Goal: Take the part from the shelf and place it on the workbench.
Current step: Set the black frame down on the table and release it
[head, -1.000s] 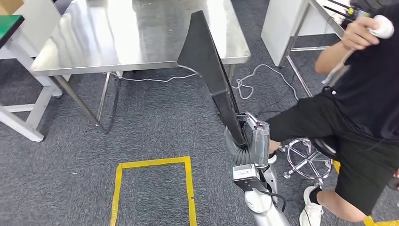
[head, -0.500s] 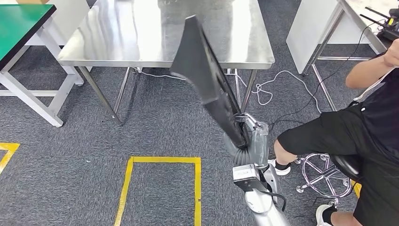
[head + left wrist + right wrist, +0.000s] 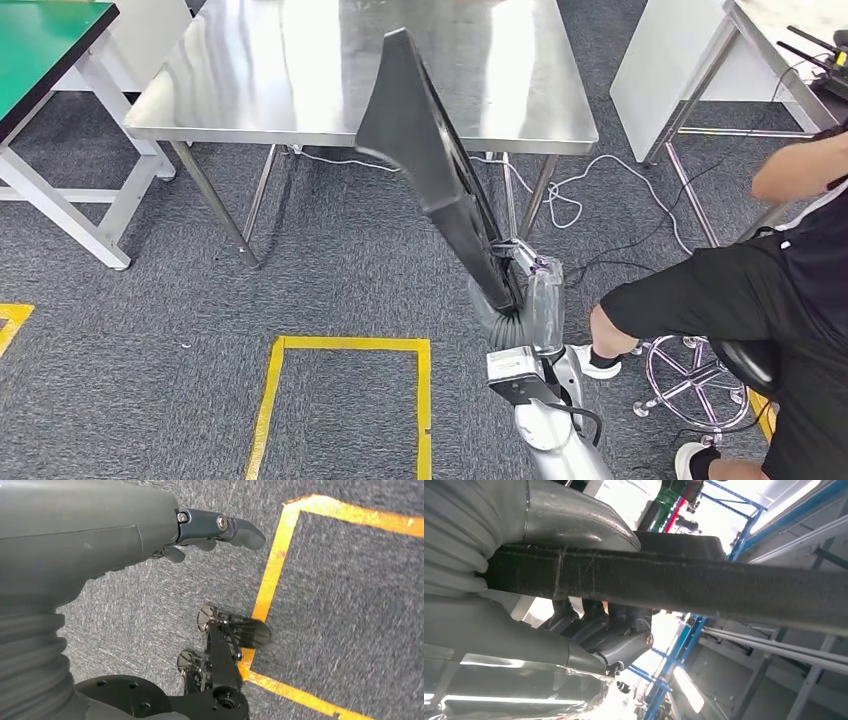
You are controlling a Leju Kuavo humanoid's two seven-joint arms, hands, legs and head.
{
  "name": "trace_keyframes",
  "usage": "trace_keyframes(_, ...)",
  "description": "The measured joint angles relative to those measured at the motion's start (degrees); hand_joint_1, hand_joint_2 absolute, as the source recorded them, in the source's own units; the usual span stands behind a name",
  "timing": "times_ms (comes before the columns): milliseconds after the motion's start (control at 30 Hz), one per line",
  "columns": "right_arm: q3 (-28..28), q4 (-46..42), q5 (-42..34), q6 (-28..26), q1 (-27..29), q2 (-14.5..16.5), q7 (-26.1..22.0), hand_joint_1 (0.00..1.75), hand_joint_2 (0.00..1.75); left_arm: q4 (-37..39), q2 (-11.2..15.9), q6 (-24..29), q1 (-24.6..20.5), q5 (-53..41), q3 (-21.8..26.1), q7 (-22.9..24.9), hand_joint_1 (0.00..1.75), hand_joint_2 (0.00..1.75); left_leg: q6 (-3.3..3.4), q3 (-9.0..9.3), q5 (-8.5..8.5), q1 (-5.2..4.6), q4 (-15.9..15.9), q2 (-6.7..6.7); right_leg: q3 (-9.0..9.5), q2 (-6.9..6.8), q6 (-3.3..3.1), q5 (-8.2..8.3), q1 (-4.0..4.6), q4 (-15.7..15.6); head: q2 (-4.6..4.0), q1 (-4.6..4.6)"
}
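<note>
Gripping the black part [image 3: 430, 170] at its lower end, the right hand [image 3: 520, 300] holds it tilted up over the carpet, its top edge overlapping the steel workbench [image 3: 250, 80] — not resting on it. The left hand [image 3: 150, 535] hangs over the floor, fingers [image 3: 225, 527] extended, holding nothing. No readable writing shows. A person [image 3: 760, 300] sits just beside the right arm.
</note>
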Motion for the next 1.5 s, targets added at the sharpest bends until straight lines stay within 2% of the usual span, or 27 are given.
trace_keyframes(67, 0.0, -0.1, 0.1, 0.0, 0.0, 0.0, 0.0, 1.55, 1.75, 0.0, -0.1, 0.0, 0.0, 0.0, 0.0, -0.1, 0.00, 1.75, 0.94, 0.76, 0.12, -0.02, -0.8, -0.19, -2.94, 0.10, -0.54, -2.25, 0.11, 5.5, 0.00, 0.24)
trace_keyframes(133, 0.0, -0.1, 0.2, 0.0, 0.1, -0.2, 0.1, 1.55, 1.75, 0.0, -0.1, -0.1, -0.1, -0.1, 0.0, -0.1, 0.00, 1.75, 1.54, 0.98, -0.17, -0.37, -0.9, -0.47, -7.84, 0.24, -1.12, -4.77, 0.16, 13.6, 0.00, 0.40)
trace_keyframes(167, 0.0, -0.1, 0.2, 0.0, 0.2, -0.3, 0.1, 1.55, 1.75, 0.0, -0.1, -0.1, -0.1, -0.1, 0.0, -0.1, 0.00, 1.75, 1.72, 1.13, -0.36, -0.57, -0.9, -0.69, -9.66, 0.27, -1.05, -5.02, 0.21, 16.0, 0.00, 0.45)
trace_keyframes(200, 0.0, -0.1, 0.3, 0.0, 0.3, -0.4, 0.1, 1.55, 1.75, 0.0, -0.1, -0.1, -0.1, -0.2, 0.0, -0.1, 0.00, 1.75, 1.83, 1.34, -0.54, -0.78, -0.8, -0.92, -10.36, 0.29, -0.78, -4.26, 0.30, 16.1, 0.00, 0.48)
trace_keyframes(267, 0.0, -0.2, 0.4, -0.1, 0.4, -0.5, 0.2, 1.55, 1.75, 0.0, -0.2, -0.2, -0.1, -0.2, 0.0, -0.2, 0.00, 1.75, 1.85, 1.97, -1.00, -1.20, -0.8, -1.36, -8.40, 0.30, -0.24, -0.50, 0.55, 9.9, 0.00, 0.52)
trace_keyframes(333, 0.0, -0.4, 0.7, -0.1, 0.4, -0.5, 0.3, 1.55, 1.75, 0.0, -0.3, -0.4, -0.1, -0.4, 0.0, -0.2, 0.00, 1.75, 1.57, 2.46, -1.65, -1.79, -0.6, -1.69, -5.18, 0.42, -0.61, 3.10, 0.99, 2.3, 0.00, 0.55)
trace_keyframes(367, 0.0, -0.5, 0.9, -0.1, 0.4, -0.5, 0.3, 1.55, 1.75, 0.0, -0.3, -0.4, -0.1, -0.4, 0.0, -0.2, 0.00, 1.75, 1.37, 2.59, -1.96, -2.00, -0.5, -1.79, -4.23, 0.48, -0.98, 3.99, 1.12, 0.3, 0.00, 0.50)
trace_keyframes(467, 0.0, -0.6, 1.2, -0.1, 0.5, -0.4, 0.5, 1.55, 1.75, 0.0, -0.3, -0.4, -0.1, -0.5, 0.0, -0.3, 0.00, 1.75, 0.62, 2.71, -2.70, -1.86, -0.2, -1.78, -3.41, 0.55, -1.91, 4.38, 0.72, -0.9, 0.00, 0.47)
trace_keyframes(533, 0.0, -0.7, 1.3, -0.1, 0.5, -0.3, 0.5, 1.55, 1.75, 0.0, -0.2, -0.4, -0.1, -0.5, 0.0, -0.3, 0.00, 1.75, -0.19, 1.73, -4.32, -1.46, 2.4, -1.39, -2.56, 0.52, -2.66, 4.29, 0.11, -1.4, 0.00, 0.31)
trace_keyframes(633, 0.0, -0.7, 1.4, -0.1, 0.5, -0.3, 0.5, 1.55, 1.75, 0.0, -0.2, -0.4, 0.0, -0.5, 0.0, -0.4, 0.00, 1.75, -1.62, -3.86, -8.66, -0.30, 12.9, -0.76, -1.54, 0.45, -3.42, 3.75, -0.06, -1.7, 0.00, 0.08)
trace_keyframes(667, 0.0, -0.7, 1.4, -0.1, 0.6, -0.3, 0.5, 1.55, 1.75, 0.0, -0.2, -0.4, 0.0, -0.5, 0.0, -0.4, 0.00, 1.75, -2.04, -5.70, -9.08, 0.16, 15.5, -0.58, -1.30, 0.46, -3.44, 3.51, -0.09, -1.7, 0.00, 0.09)
trace_keyframes(700, 0.0, -0.7, 1.4, -0.1, 0.7, -0.3, 0.5, 1.55, 1.75, 0.0, -0.2, -0.4, 0.0, -0.5, 0.0, -0.4, 0.00, 1.75, -2.43, -6.61, -8.31, 0.59, 16.1, -0.41, -1.01, 0.49, -3.33, 3.23, -0.17, -1.6, 0.00, 0.08)
trace_keyframes(733, 0.0, -0.7, 1.4, -0.1, 0.8, -0.3, 0.5, 1.55, 1.75, 0.0, -0.1, -0.4, 0.0, -0.5, 0.0, -0.4, 0.00, 1.75, -2.75, -6.33, -6.40, 1.01, 14.4, -0.25, -0.59, 0.52, -3.06, 2.88, -0.32, -1.6, 0.00, 0.06)
trace_keyframes(800, 0.0, -0.7, 1.4, -0.1, 0.9, -0.3, 0.5, 1.55, 1.75, 0.0, -0.1, -0.4, 0.0, -0.4, 0.0, -0.4, 0.00, 1.75, -3.28, -3.24, -1.45, 1.61, 6.8, 0.06, 0.28, 0.58, -2.31, 2.05, -0.55, -1.5, 0.00, 0.01)
trace_keyframes(833, 0.0, -0.7, 1.4, 0.0, 0.9, -0.3, 0.5, 1.55, 1.75, 0.1, -0.1, -0.4, 0.0, -0.4, 0.0, -0.4, 0.00, 1.75, -3.27, -1.70, -0.04, 1.60, 3.4, 0.13, 0.59, 0.59, -1.83, 1.64, -0.43, -1.5, 0.00, -0.08)
trace_keyframes(900, 0.0, -0.7, 1.3, 0.0, 0.7, -0.3, 0.5, 1.55, 1.75, 0.1, -0.1, -0.4, -0.1, -0.2, 0.0, -0.4, 0.00, 1.75, -2.53, -0.53, 0.14, 1.20, 0.6, 0.14, 0.87, 0.54, -0.78, 1.25, -0.05, -1.4, 0.00, -0.22)
trace_keyframes(967, 0.1, -0.7, 1.1, 0.1, 0.5, -0.3, 0.5, 1.55, 1.75, 0.1, -0.1, -0.3, -0.1, 0.0, 0.1, -0.5, 0.00, 1.75, -1.05, -0.34, -0.34, 0.75, 0.2, -0.06, 1.13, 0.47, 0.14, 1.19, 0.19, -1.1, 0.01, -0.20)
trace_keyframes(1033, 0.1, -0.6, 1.0, 0.1, 0.3, -0.3, 0.4, 1.55, 1.75, 0.1, -0.2, -0.3, -0.1, 0.0, 0.1, -0.7, 0.00, 1.75, 0.21, 0.49, -0.40, 0.48, -0.2, -0.30, 0.18, 0.44, 0.42, 0.21, 0.20, 1.0, 0.01, -0.10)
trace_keyframes(1133, 0.2, -0.6, 0.8, 0.1, -0.1, -0.4, 0.4, 1.55, 1.75, 0.1, -0.2, -0.1, -0.1, 0.0, 0.1, -1.0, 0.00, 1.75, 1.37, 1.17, -0.81, 0.08, -0.4, -0.55, -6.29, 0.46, -0.38, -3.61, 0.10, 11.9, 0.00, 0.13)
trace_keyframes(1167, 0.2, -0.5, 0.8, 0.1, -0.1, -0.5, 0.4, 1.55, 1.75, 0.1, -0.2, 0.0, -0.1, 0.0, 0.1, -1.1, 0.00, 1.75, 1.53, 1.34, -1.03, -0.06, -0.4, -0.63, -8.66, 0.47, -0.41, -4.37, 0.16, 15.0, 0.00, 0.20)
trace_keyframes(1200, 0.2, -0.4, 0.8, 0.1, 0.0, -0.6, 0.4, 1.55, 1.75, 0.1, -0.2, 0.0, 0.0, 0.0, 0.1, -1.1, 0.00, 1.75, 1.62, 1.61, -1.31, -0.22, -0.3, -0.76, -10.14, 0.47, -0.25, -4.21, 0.24, 16.3, 0.00, 0.22)
trace_keyframes(1233, 0.2, -0.4, 0.8, 0.1, 0.0, -0.6, 0.4, 1.55, 1.75, 0.1, -0.2, 0.1, 0.0, 0.0, 0.1, -1.2, 0.00, 1.75, 1.62, 2.03, -1.65, -0.37, -0.3, -0.91, -10.35, 0.47, 0.06, -2.95, 0.34, 15.0, 0.00, 0.25)
trace_keyframes(1300, 0.2, -0.4, 0.7, 0.1, -0.1, -0.7, 0.4, 1.55, 1.75, 0.1, -0.3, 0.1, 0.0, 0.0, 0.1, -1.4, 0.00, 1.75, 1.45, 3.07, -2.48, -0.60, -0.4, -1.21, -7.94, 0.43, 0.64, 1.66, 0.56, 7.4, 0.00, 0.30)
trace_keyframes(1333, 0.2, -0.3, 0.7, 0.1, -0.1, -0.8, 0.4, 1.55, 1.75, 0.1, -0.4, 0.1, 0.0, 0.0, 0.1, -1.6, 0.00, 1.75, 1.23, 3.59, -2.95, -0.76, -0.3, -1.32, -6.60, 0.39, 0.41, 3.31, 0.75, 3.5, 0.00, 0.30)
trace_keyframes(1400, 0.3, -0.3, 0.6, 0.1, -0.2, -0.9, 0.4, 1.55, 1.75, 0.1, -0.5, 0.2, 0.0, 0.0, 0.1, -1.9, 0.00, 1.75, 0.61, 4.11, -3.59, -0.92, -0.3, -1.38, -5.03, 0.36, -0.98, 4.36, 1.25, -0.5, 0.00, 0.43)
trace_keyframes(1433, 0.3, -0.2, 0.6, 0.1, -0.3, -0.9, 0.4, 1.55, 1.75, 0.1, -0.5, 0.3, 0.0, 0.0, 0.1, -2.0, 0.00, 1.75, 0.29, 4.31, -3.69, -1.01, -0.2, -1.37, -4.80, 0.40, -1.87, 4.10, 1.38, -0.7, 0.00, 0.47)
trace_keyframes(1500, 0.4, -0.2, 0.5, 0.0, -0.3, -0.9, 0.5, 1.55, 1.75, 0.1, -0.4, 0.4, 0.0, 0.0, 0.1, -2.1, 0.00, 1.75, -0.28, 4.48, -4.09, -0.88, 0.6, -1.13, -3.47, 0.52, -2.88, 4.48, 0.94, -1.2, 0.00, 0.44)
